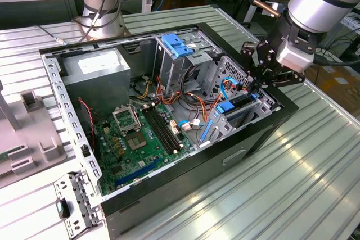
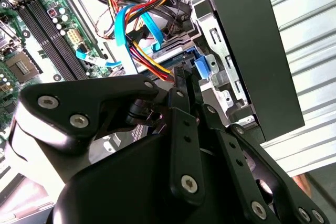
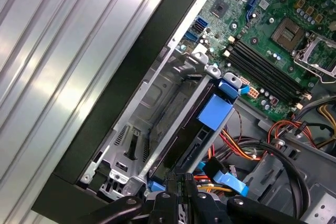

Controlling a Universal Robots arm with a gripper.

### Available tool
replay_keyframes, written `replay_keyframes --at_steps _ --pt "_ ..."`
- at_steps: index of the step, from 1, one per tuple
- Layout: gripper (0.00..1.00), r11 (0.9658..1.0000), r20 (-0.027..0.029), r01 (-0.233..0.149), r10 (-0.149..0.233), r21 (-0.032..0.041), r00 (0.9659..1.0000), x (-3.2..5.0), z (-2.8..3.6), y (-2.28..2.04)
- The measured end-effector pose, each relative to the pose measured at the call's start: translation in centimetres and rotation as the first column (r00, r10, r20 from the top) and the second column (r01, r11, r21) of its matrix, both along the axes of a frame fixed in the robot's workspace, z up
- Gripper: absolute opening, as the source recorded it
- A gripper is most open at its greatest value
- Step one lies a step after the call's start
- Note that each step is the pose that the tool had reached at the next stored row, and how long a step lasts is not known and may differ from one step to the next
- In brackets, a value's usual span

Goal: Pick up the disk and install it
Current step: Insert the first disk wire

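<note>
The disk (image 1: 241, 107), black with blue rails and a blue tab, stands on edge inside the drive bay at the open computer case's corner, at the exterior view's right. In the first wrist view the disk (image 3: 190, 148) lies in the metal cage with its blue tab (image 3: 215, 112) towards the motherboard. My gripper (image 1: 253, 86) hangs right over the bay. In both wrist views the gripper (image 2: 185, 75) (image 3: 181, 178) has its two fingers pressed close together, tips at the disk's (image 2: 201, 65) cable-side end. Whether they pinch its edge is hidden.
The black case wall (image 1: 281, 117) runs right beside the bay. Orange, yellow and blue cables (image 2: 139, 30) crowd the disk's end. The motherboard (image 1: 135, 141), a grey box with a white label (image 1: 95, 74) and a pale-blue clip (image 1: 176, 45) fill the case. Ribbed metal table (image 1: 292, 184) surrounds it.
</note>
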State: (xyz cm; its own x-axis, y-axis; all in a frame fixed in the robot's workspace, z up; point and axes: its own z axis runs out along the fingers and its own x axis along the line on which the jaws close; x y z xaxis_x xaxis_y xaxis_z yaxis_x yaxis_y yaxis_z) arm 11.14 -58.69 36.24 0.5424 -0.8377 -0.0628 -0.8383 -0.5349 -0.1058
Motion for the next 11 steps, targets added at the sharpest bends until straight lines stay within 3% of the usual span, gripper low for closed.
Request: replay_keyframes --at_steps 11 --pt "0.17 0.9990 0.0000 0.044 -0.044 0.0000 0.9990 0.00 -0.01 0.00"
